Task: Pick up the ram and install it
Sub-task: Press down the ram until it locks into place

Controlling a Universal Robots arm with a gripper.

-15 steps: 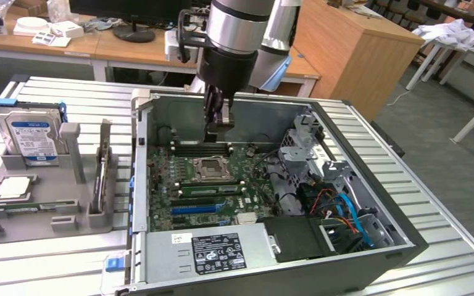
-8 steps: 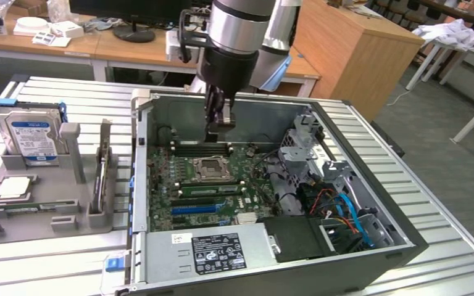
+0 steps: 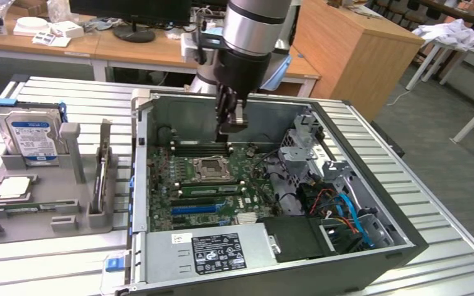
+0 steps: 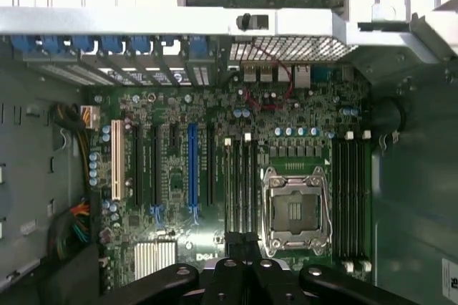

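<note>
**Hovering over the open case, fingers clenched on nothing**

Hanging above the open computer case (image 3: pixel 150 98), the gripper (image 3: pixel 231 128) has its fingers pressed together, and no stick can be made out between them in either view. Directly beneath the fingers lies the motherboard (image 3: pixel 212 185), with the empty CPU socket (image 3: pixel 210 166) just to the right of them and the black memory slots (image 4: pixel 240 176) running right under the tips in the wrist view. A second bank of slots (image 4: pixel 351 197) sits beyond the socket from the fingers.

A green ram (image 3: pixel 210 189) lies across the board just past the socket, well below the fingers and apart from them; whether it is fully seated cannot be told. Well off to the side of the fingers, on the exterior view's left, a grey holder tray (image 3: pixel 35 197) on the tabletop carries a hard drive (image 3: pixel 33 137) and another narrow green stick (image 3: pixel 31 209).

The risks, as I judge them: descending with the fingers closed would jab the slots or the socket's bare contacts; a stick pressed in tilted or off the slot line could jam against the white clips; and the case walls sit near the arm's path, so a sideways move while low could strike them.
</note>
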